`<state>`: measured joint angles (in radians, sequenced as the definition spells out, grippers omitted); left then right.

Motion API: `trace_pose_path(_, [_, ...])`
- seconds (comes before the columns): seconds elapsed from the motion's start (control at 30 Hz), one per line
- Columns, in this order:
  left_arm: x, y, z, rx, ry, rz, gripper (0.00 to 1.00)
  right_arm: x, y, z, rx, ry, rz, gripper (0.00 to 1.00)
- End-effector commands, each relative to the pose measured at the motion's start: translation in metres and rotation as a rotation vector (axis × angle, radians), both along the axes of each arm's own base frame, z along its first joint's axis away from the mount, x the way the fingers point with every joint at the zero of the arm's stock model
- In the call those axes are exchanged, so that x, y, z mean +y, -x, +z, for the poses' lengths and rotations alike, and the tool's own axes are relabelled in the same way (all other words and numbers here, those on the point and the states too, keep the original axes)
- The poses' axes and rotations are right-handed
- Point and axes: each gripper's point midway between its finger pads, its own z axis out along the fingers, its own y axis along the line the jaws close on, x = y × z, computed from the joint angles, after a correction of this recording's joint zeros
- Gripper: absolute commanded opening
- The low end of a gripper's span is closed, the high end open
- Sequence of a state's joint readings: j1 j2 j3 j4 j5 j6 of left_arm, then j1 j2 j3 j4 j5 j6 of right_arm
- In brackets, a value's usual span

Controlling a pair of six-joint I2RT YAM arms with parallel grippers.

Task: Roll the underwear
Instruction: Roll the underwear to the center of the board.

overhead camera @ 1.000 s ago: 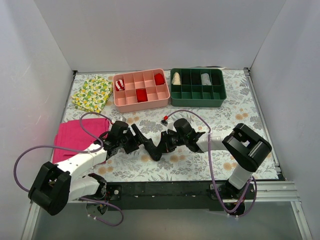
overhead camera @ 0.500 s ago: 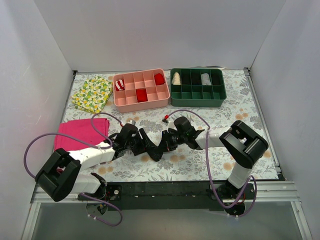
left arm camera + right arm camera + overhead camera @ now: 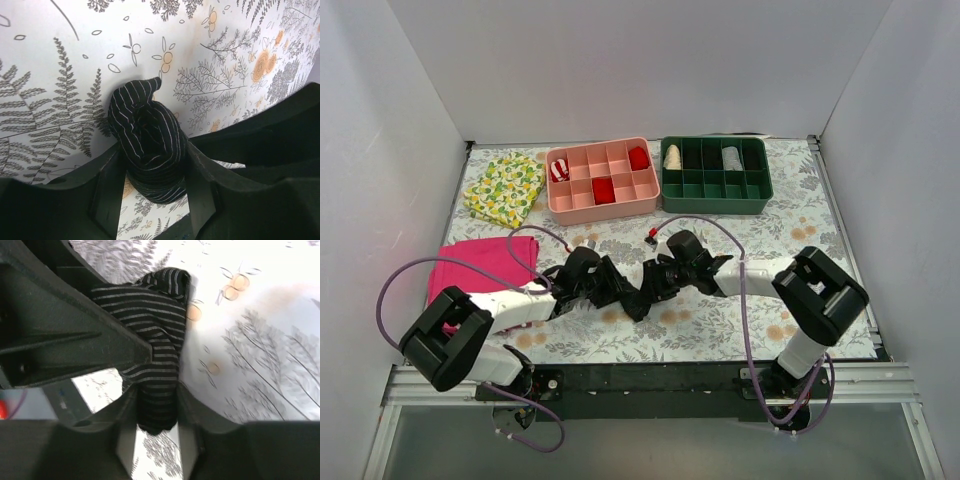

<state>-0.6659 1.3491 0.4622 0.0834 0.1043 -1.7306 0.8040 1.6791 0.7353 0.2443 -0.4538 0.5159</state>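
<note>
The underwear is a compact black roll with thin pale stripes, lying on the floral tablecloth at the table's middle front. My left gripper comes from the left and is shut on one end of the roll, which sits between its fingers. My right gripper comes from the right and is opening around the other end. The two grippers meet head to head over the roll, so most of it is hidden in the top view.
A pink divided tray and a green divided tray with rolled items stand at the back. A yellow lemon-print cloth lies back left. A folded magenta cloth lies behind and partly under my left arm.
My left arm has shifted slightly right and closed on the roll. The right gripper has shifted slightly. The roll stays between both grippers.
</note>
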Motion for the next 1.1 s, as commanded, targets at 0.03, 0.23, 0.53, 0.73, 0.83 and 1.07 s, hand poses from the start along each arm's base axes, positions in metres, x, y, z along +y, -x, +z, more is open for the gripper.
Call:
trace_pose_path(0.03, [0.013, 0.005, -0.023, 0.054, -0.103, 0.018, 0.23, -0.034, -0.004, 0.012, -0.189, 0.186, -0.015, 0.47])
trace_pose_path(0.23, [0.012, 0.004, -0.020, 0.088, -0.144, 0.001, 0.21, -0.032, -0.005, 0.040, -0.397, 0.295, 0.020, 0.49])
trace_pose_path(0.53, [0.009, 0.004, -0.024, 0.158, -0.192, -0.019, 0.19, -0.006, -0.001, 0.048, -0.610, 0.387, 0.100, 0.66])
trace_pose_path(0.73, [0.007, 0.007, -0.027, 0.180, -0.189, -0.030, 0.19, 0.003, -0.003, 0.043, -0.685, 0.412, 0.106, 0.78])
trace_pose_path(0.83, [0.007, 0.007, -0.027, 0.180, -0.189, -0.030, 0.19, 0.007, 0.000, 0.037, -0.692, 0.415, 0.124, 0.78])
trace_pose_path(1.07, [0.004, 0.007, -0.031, 0.200, -0.190, -0.043, 0.18, 0.012, 0.005, 0.028, -0.758, 0.431, 0.113, 0.79])
